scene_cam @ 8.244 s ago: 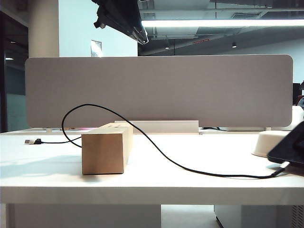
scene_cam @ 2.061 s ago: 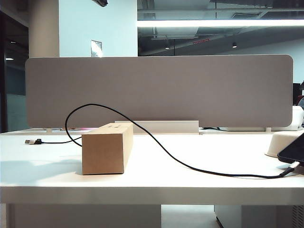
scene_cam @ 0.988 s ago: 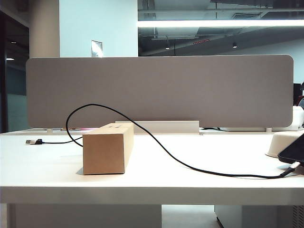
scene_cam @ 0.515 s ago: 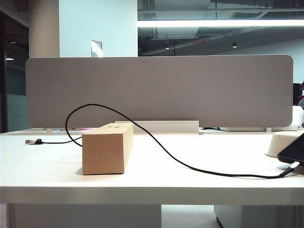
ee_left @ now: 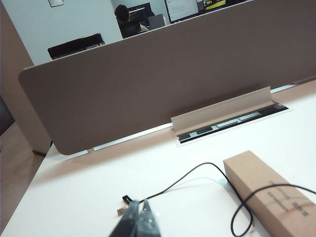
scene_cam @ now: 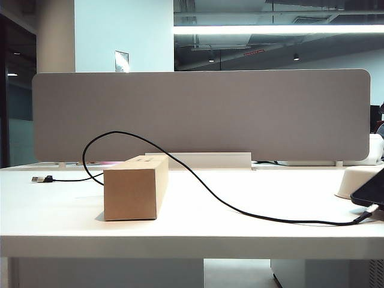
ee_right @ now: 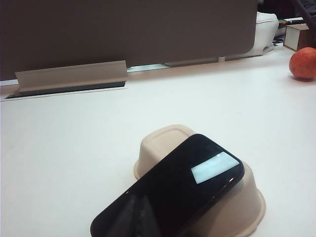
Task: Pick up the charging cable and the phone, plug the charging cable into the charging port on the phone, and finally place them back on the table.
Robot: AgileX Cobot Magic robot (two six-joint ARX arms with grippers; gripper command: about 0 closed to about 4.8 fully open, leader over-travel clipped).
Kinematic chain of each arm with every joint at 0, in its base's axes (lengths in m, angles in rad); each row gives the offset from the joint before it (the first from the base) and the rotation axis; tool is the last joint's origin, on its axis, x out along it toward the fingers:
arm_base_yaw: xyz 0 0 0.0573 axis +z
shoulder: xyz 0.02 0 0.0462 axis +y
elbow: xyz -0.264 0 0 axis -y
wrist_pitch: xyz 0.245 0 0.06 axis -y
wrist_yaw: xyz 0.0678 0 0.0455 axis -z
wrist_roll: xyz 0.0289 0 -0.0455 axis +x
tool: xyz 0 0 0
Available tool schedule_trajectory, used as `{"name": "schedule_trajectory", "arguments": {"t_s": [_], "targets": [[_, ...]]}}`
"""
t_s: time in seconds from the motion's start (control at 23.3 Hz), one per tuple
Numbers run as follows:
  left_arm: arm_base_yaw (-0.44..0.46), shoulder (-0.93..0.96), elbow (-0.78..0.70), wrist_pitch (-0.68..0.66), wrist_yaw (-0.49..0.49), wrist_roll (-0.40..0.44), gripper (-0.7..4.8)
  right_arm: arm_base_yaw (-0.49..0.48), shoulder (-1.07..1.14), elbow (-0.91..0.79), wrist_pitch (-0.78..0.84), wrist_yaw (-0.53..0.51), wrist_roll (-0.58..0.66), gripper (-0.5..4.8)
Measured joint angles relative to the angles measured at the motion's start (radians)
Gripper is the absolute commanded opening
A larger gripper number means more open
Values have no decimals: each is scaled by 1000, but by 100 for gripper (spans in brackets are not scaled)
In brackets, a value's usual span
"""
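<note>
My left jaws are shut and empty, high over the worktop near the charging cable. Its plug has stayed in the phone, propped on the cream dish since seconds ago. Right jaws out of view, shut. Looks finished.

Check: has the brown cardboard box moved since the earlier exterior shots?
No. The brown cardboard box sits at the same spot below the grey fabric partition panel, with the black charging cable draped over it as before.
</note>
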Motion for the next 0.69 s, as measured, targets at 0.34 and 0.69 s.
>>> {"name": "schedule_trajectory", "arguments": {"t_s": [0.34, 0.69], "targets": [[0, -249, -275, 78, -14, -77, -5, 0, 0, 0, 0, 0, 0, -1], [0, -388, -488, 223, -65, -196, -6, 0, 0, 0, 0, 0, 0, -1]]}}
